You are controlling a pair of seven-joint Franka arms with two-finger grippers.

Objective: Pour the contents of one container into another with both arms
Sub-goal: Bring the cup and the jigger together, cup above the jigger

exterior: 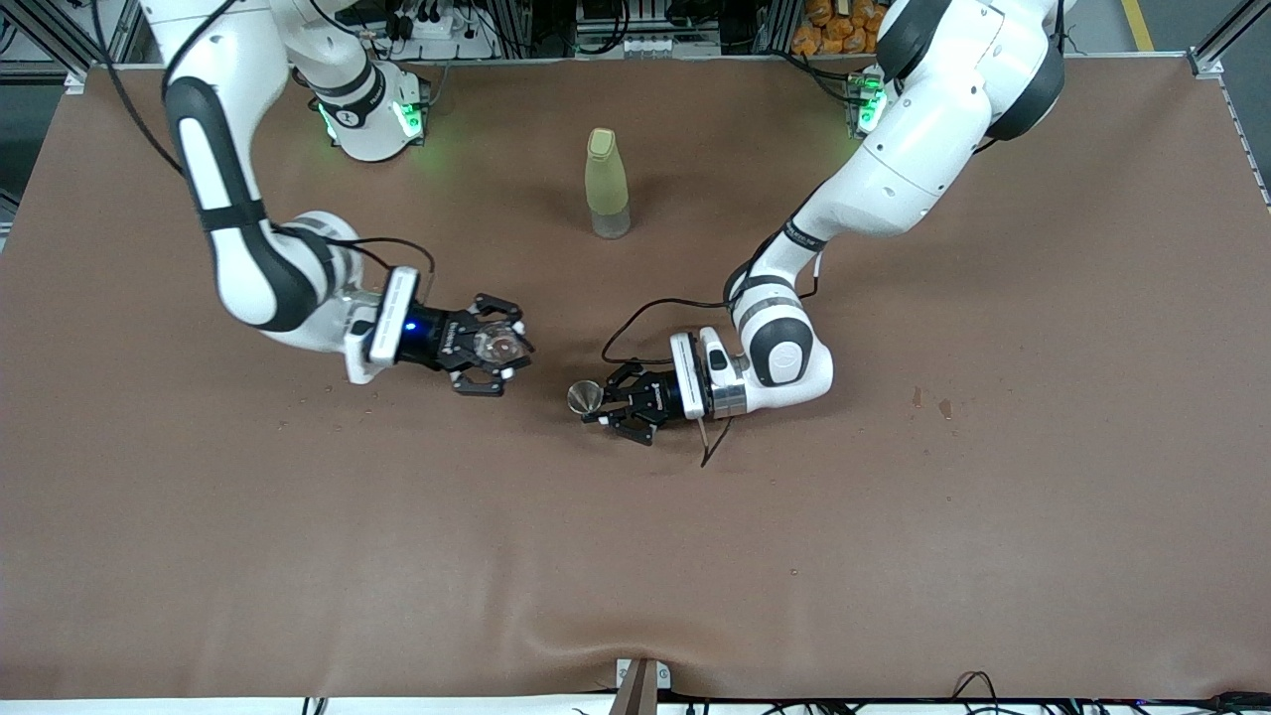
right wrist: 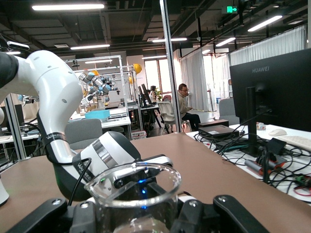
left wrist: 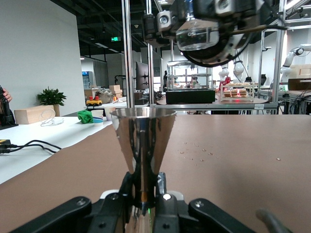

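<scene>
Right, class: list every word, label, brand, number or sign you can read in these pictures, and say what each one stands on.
"HUAWEI": on the back of the dark monitor, right wrist view.
Green ceiling sign: too small to read.
Green sign in the left wrist view: too blurred to read.
Arm wrist-ring lettering in the front view: too small to read.
No readable text on the bottle.

Bare table [exterior: 635, 556] spans the lower frame. At centre, the right gripper [exterior: 494, 346] with the tumbler [exterior: 499, 345] and the left gripper [exterior: 614, 399] with the cup [exterior: 584, 396] leave a narrow gap. A bottle [exterior: 607, 184] blocks upper centre.
</scene>
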